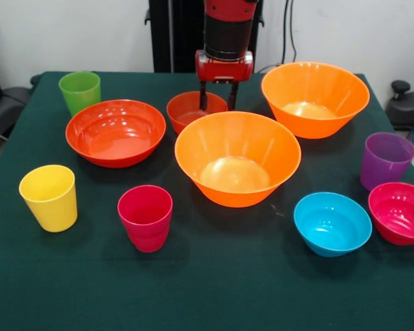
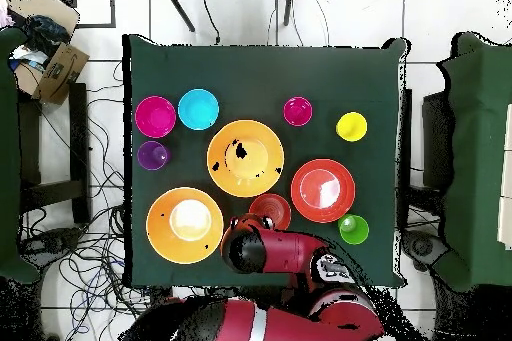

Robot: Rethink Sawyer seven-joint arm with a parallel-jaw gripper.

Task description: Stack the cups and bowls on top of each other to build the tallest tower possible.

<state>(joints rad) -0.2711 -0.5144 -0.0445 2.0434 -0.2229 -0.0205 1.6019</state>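
Observation:
My gripper (image 1: 217,96) hangs open at the far side of the table, one finger over the small red-orange bowl (image 1: 190,110) and the other just past its right rim. All cups and bowls stand apart; nothing is stacked. A large orange bowl (image 1: 237,158) sits mid-table, a second one (image 1: 315,98) at the far right. The wide red-orange bowl (image 1: 115,131) is on the left. The green cup (image 1: 80,91), yellow cup (image 1: 50,196), crimson-pink cup (image 1: 145,216) and purple cup (image 1: 386,160) stand upright. The blue bowl (image 1: 332,223) and magenta bowl (image 1: 400,212) are near right.
The green cloth table (image 1: 207,289) carries everything. In the overhead view my arm (image 2: 285,252) covers the gripper and part of the small red-orange bowl (image 2: 270,207). Chairs and cables lie beyond the table's sides.

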